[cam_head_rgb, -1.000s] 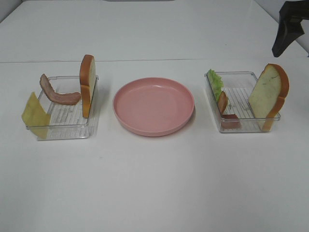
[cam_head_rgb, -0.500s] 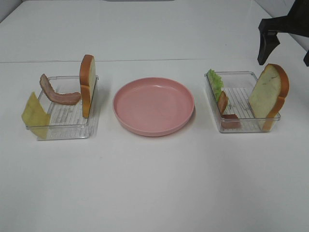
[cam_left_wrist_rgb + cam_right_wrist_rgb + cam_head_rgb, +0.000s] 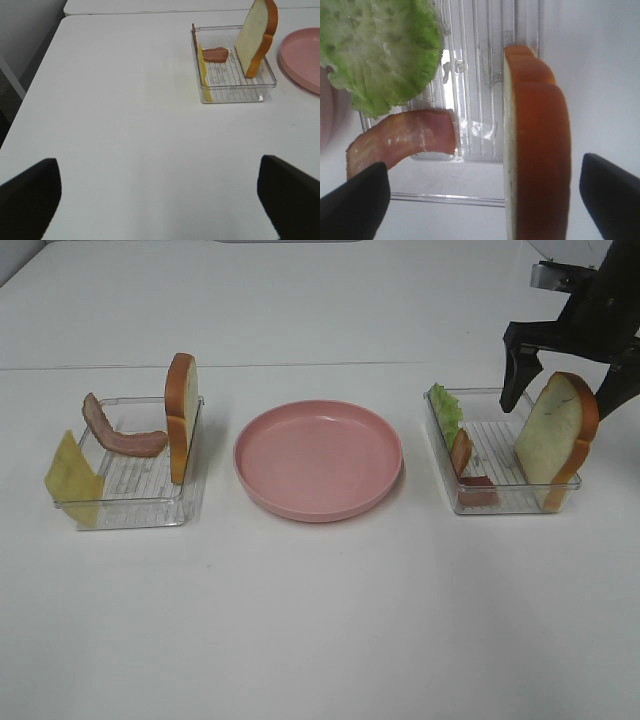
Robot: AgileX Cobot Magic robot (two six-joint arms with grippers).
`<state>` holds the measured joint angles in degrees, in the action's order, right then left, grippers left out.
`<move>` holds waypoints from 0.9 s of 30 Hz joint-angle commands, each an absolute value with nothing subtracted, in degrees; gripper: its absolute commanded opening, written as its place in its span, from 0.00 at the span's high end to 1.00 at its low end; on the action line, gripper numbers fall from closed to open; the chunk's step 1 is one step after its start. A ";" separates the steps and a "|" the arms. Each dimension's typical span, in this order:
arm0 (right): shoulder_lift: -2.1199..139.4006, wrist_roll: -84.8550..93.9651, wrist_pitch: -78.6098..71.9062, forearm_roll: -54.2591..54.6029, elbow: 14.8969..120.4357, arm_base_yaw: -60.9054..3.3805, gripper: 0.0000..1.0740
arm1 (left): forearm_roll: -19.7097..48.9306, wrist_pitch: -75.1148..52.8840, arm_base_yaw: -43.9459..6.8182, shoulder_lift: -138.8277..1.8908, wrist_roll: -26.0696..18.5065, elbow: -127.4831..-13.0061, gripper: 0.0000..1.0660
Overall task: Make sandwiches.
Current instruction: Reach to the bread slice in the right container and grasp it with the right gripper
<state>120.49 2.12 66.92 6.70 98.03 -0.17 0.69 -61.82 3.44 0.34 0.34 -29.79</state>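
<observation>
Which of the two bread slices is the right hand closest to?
The bread slice in the right tray, beside lettuce: the open right hand hangs over it. The other slice stands in the left tray.

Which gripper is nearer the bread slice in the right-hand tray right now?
Right. The right gripper hangs just above that bread slice, jaws open on either side of its top. The left gripper is far off on the other side, back from the left tray.

Left: a white, orange-crusted bread slice [image 3: 181,415] stands on edge beside a curled reddish-brown bacon strip [image 3: 120,435] and leaning yellow cheese square [image 3: 72,478]. Right: second bread slice [image 3: 555,435], ruffled green lettuce leaf [image 3: 447,412], second bacon strip [image 3: 462,455].
</observation>
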 commanded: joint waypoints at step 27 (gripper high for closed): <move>121.58 2.81 66.92 4.81 98.32 0.17 0.68 | 1.26 -61.59 3.50 1.15 0.69 -29.62 0.05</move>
<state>121.58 2.18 66.52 5.04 98.03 -0.17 0.69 -61.82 3.44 0.34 0.34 -29.79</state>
